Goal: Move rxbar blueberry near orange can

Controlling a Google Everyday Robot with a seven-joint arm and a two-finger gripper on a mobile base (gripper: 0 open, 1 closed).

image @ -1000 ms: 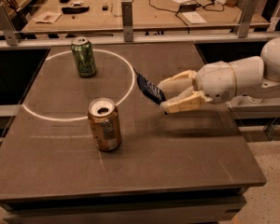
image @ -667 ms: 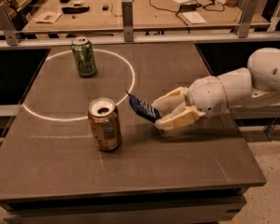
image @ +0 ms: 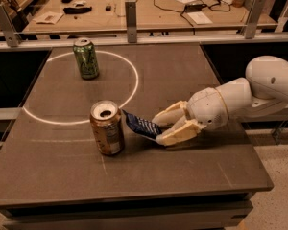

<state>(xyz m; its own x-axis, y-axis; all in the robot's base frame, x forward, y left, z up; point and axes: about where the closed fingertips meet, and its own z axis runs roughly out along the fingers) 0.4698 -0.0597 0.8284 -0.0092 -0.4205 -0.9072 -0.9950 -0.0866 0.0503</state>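
The orange can [image: 106, 127] stands upright, top open, near the front left of the dark table. The rxbar blueberry [image: 140, 125], a dark navy wrapper with white print, is tilted just right of the can, its left tip close to the can and its right end between my fingers. My gripper [image: 161, 128] reaches in from the right, low over the table, and is opening around the bar's right end. I cannot tell whether the bar touches the can or the table.
A green can [image: 86, 58] stands upright at the back left, inside a white circle line [image: 129, 93] painted on the table [image: 192, 176]. A metal rail [image: 131, 14] and a cluttered workbench lie behind the table.
My gripper has moved left, forward and down with the bar, bringing it from mid-table right to just beside the orange can. The cans have not moved.
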